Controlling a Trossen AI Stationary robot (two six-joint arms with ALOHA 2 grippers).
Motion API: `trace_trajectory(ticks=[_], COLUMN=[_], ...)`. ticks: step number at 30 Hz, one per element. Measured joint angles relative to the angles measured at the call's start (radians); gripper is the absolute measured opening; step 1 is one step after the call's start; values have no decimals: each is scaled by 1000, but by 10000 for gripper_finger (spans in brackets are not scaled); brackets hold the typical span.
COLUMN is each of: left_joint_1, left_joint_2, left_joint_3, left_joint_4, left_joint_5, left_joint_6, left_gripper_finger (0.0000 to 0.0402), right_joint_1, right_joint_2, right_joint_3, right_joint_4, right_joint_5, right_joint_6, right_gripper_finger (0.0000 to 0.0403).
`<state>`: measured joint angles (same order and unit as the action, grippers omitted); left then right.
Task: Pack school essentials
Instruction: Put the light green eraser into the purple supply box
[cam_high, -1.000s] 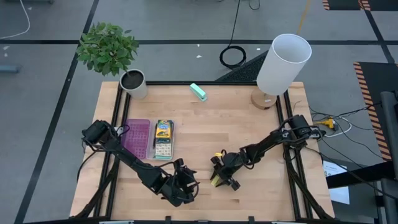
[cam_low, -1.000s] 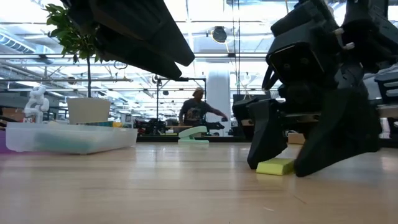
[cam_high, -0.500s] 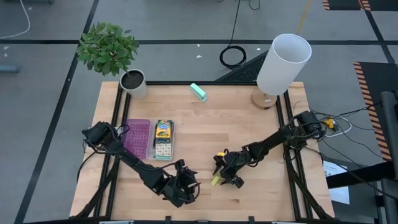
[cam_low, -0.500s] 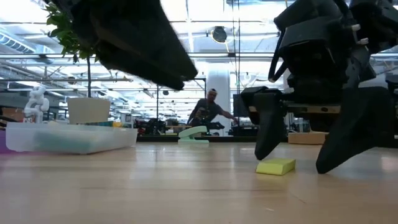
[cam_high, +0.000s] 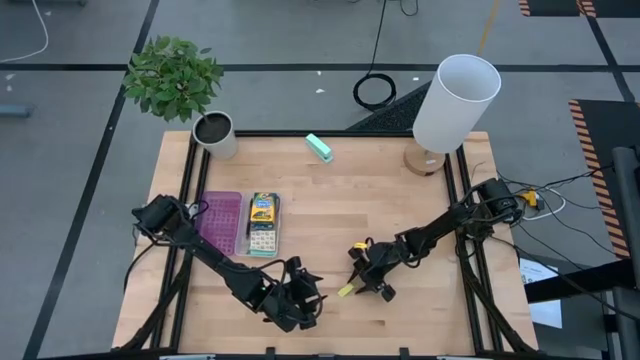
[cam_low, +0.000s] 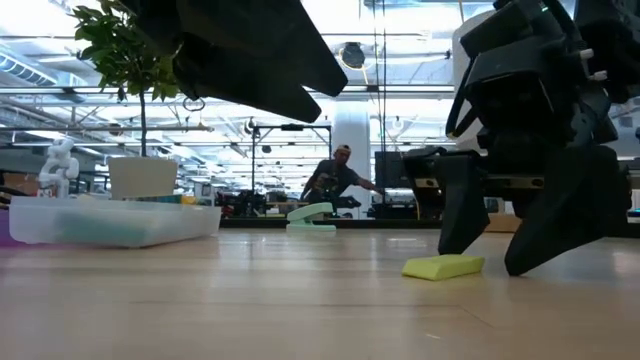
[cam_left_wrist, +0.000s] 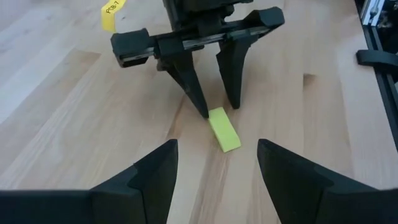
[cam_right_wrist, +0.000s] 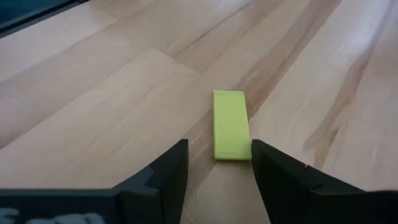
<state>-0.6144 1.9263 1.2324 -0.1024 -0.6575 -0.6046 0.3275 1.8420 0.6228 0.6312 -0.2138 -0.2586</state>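
Wooden worktop (cam_high: 330, 210), slatted, framed by black rails. White lamp (cam_high: 455, 100) at the far right corner; potted plant (cam_high: 175, 75) in a dark-filled white pot (cam_high: 213, 132) at the far left corner. My left arm runs along the near left side; my left gripper (cam_high: 303, 298) is raised near the near edge, its fingers (cam_left_wrist: 149, 180) spread apart and empty, facing the right gripper. My right arm reaches in from the right rail; my right gripper (cam_high: 366, 278) is down at the worktop, fingers (cam_right_wrist: 165, 174) apart, tips straddling one end of the tiny yellow piece (cam_high: 347, 290) without clamping it. Purple-and-clear flat case (cam_high: 220, 222) lies on the left side, holding the yellow-green crayon box (cam_high: 264, 210) with the patterned square pad (cam_high: 262, 240) just nearer. Teal stapler lies at the far middle. The tiny yellow piece lies flat on the worktop, near centre, between my two grippers.
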Motion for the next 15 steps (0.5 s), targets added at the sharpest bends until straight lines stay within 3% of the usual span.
trace_trajectory(ticks=[4, 15], left_joint_1=[7, 9], left_joint_2=[0, 0], left_joint_3=[0, 0], left_joint_4=[3, 9], left_joint_5=[0, 0], left_joint_6=[0, 0], left_gripper_finger=[225, 225], right_joint_1=[0, -3], right_joint_2=[2, 53], right_joint_3=[0, 0], right_joint_4=[7, 75], right_joint_5=[18, 31], right_joint_6=[42, 137], right_gripper_finger=[164, 206])
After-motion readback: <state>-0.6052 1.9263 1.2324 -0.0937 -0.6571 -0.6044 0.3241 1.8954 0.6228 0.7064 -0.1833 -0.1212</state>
